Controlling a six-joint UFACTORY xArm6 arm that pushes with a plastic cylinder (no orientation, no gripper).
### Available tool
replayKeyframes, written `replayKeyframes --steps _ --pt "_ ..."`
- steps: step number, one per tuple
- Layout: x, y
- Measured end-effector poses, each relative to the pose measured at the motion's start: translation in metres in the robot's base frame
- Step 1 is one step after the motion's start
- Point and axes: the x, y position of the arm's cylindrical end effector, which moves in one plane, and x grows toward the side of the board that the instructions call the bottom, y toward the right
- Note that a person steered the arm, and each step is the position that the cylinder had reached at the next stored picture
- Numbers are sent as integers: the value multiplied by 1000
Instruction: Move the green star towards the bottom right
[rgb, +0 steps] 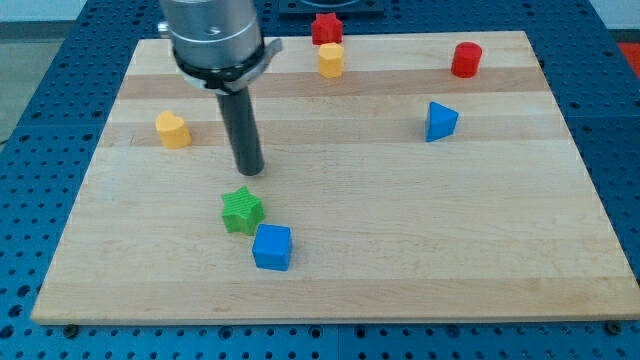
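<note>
The green star lies on the wooden board, left of the middle and toward the view's bottom. My tip rests on the board just above the star, a small gap apart from it. A blue cube sits right against the star's lower right side.
A yellow heart-like block lies at the left. A yellow block and a red star-like block sit at the top middle. A red cylinder is at the top right, and a blue triangular block below it.
</note>
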Motion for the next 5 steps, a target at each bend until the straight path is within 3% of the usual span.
replayKeyframes --steps 2,4,5 --pt "35 32" --pt "25 -90" --pt "58 -84"
